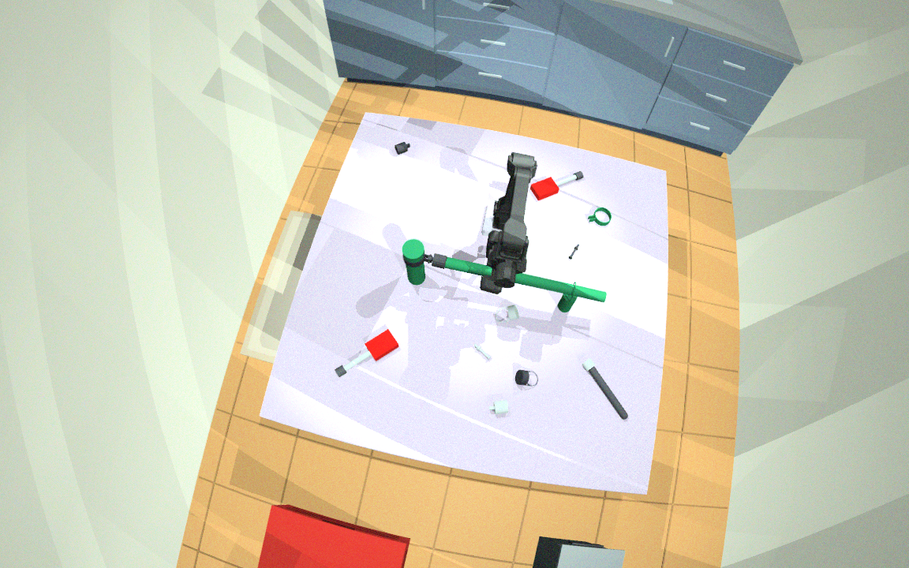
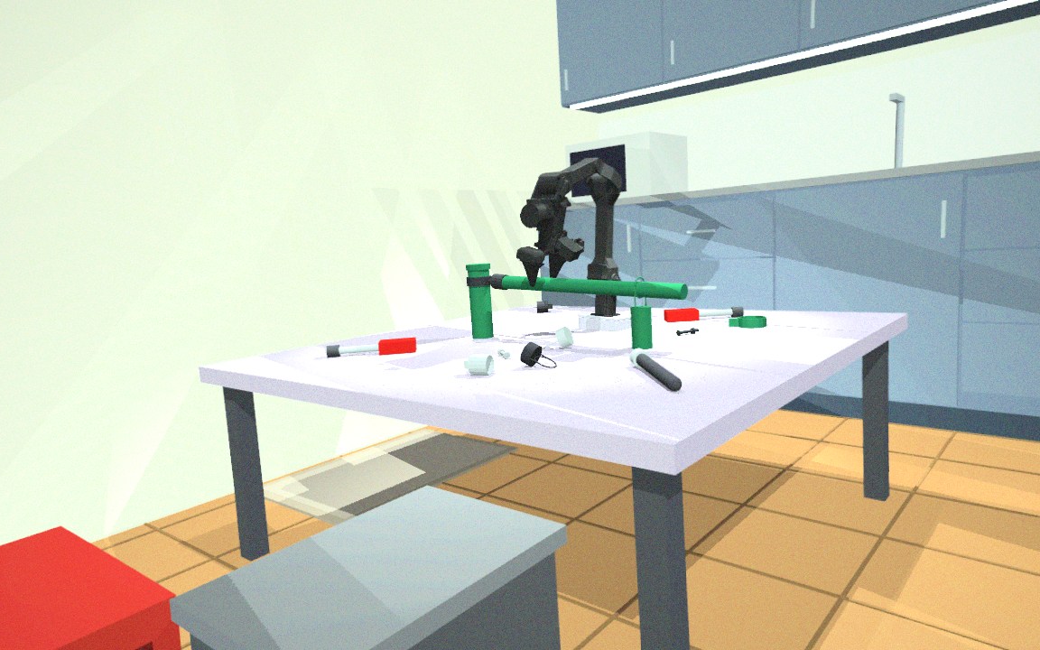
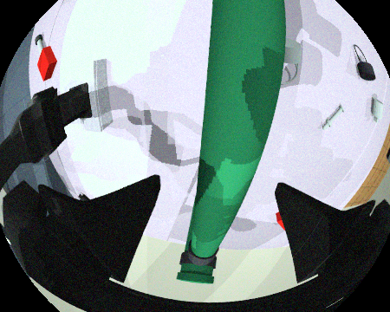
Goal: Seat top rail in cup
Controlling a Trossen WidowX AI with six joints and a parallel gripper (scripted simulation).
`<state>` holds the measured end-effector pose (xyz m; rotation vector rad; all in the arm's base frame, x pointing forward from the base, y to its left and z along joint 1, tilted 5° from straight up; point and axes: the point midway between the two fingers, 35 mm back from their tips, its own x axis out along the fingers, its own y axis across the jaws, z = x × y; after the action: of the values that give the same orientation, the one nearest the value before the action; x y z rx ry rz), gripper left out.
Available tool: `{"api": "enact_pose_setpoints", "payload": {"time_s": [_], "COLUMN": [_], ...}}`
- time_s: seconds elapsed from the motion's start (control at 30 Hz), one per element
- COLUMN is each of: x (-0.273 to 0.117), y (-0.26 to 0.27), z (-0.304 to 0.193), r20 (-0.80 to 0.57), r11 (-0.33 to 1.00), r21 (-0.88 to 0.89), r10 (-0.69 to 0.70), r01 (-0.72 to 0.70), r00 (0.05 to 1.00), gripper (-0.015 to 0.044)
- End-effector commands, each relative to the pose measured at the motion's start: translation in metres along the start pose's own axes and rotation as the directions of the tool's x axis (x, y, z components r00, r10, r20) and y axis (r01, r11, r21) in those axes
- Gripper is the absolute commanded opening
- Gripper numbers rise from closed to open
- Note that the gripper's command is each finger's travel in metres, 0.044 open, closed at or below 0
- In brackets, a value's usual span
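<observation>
The green top rail [image 1: 549, 284] [image 2: 589, 286] [image 3: 243, 108] lies nearly level. Its left end is in the dark rail-end cup [image 1: 439, 260] [image 2: 496, 281], with no gap visible; exact depth cannot be seen. The dark brace band [image 2: 477, 281] sits high on the big green post [image 1: 415, 274] [image 2: 481, 315], just below its cap. Near its right end the rail passes through the wire loop above the short green post [image 1: 566, 304] [image 2: 642, 327]. My gripper [image 2: 544, 278] [image 3: 221, 186] is open astride the rail's middle-left part, with space showing on both sides in the wrist view.
In front of the rail lie a white cap [image 1: 511, 312], a black loop cap [image 1: 525, 378] [image 2: 531, 355], a white cup [image 1: 500, 407] [image 2: 479, 365] and a dark rod [image 1: 606, 392] [image 2: 659, 373]. Red-blocked tools [image 1: 381, 345] [image 1: 544, 188] lie front left and back right.
</observation>
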<state>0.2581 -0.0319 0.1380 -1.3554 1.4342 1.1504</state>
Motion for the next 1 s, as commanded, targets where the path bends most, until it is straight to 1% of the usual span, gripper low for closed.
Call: {"api": "enact_pose_setpoints", "payload": {"time_s": [0.0,0.17,0.37,0.43,0.97], "x": [-0.018,-0.017,-0.05,-0.056,-0.056], "y": [0.0,0.0,-0.001,0.0,0.0], "z": [0.011,0.01,0.01,0.01,0.01], "r20": [0.004,0.002,0.0,0.0,0.0], "r11": [1.0,1.0,0.999,0.999,0.999], "r21": [0.001,-0.006,-0.037,-0.043,-0.043], "r10": [-0.003,-0.005,0.0,0.001,0.001], "r01": [0.003,0.005,0.0,-0.001,-0.001], "r00": [1.0,1.0,1.0,1.0,1.0], "gripper": [0.044,0.044,0.044,0.044,0.044]}}
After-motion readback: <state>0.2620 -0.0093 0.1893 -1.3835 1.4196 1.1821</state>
